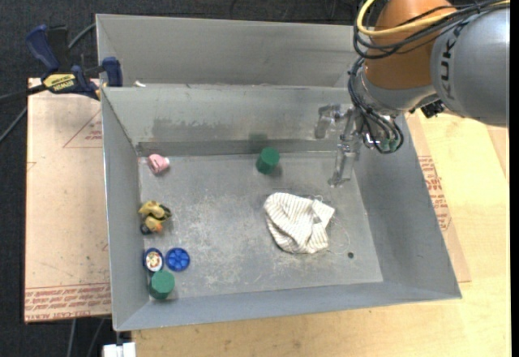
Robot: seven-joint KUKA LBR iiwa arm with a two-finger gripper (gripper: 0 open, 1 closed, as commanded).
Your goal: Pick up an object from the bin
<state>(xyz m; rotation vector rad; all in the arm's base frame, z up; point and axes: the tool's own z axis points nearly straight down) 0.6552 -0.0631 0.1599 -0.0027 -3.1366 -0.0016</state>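
My gripper (332, 154) hangs at the right of the bin near its back wall, with its fingers apart and nothing between them. Just below it on the bin floor lies a crumpled white cloth (299, 222), a short way from the lower fingertip. A small green cylinder (268, 160) stands to the gripper's left, by the back wall.
Along the left side of the bin lie a small pink piece (158, 163), a yellow and black toy (152, 217), a blue disc (178, 259), a round blue and white cap (152, 260) and a second green cylinder (162, 285). The arm comes in over the right rim.
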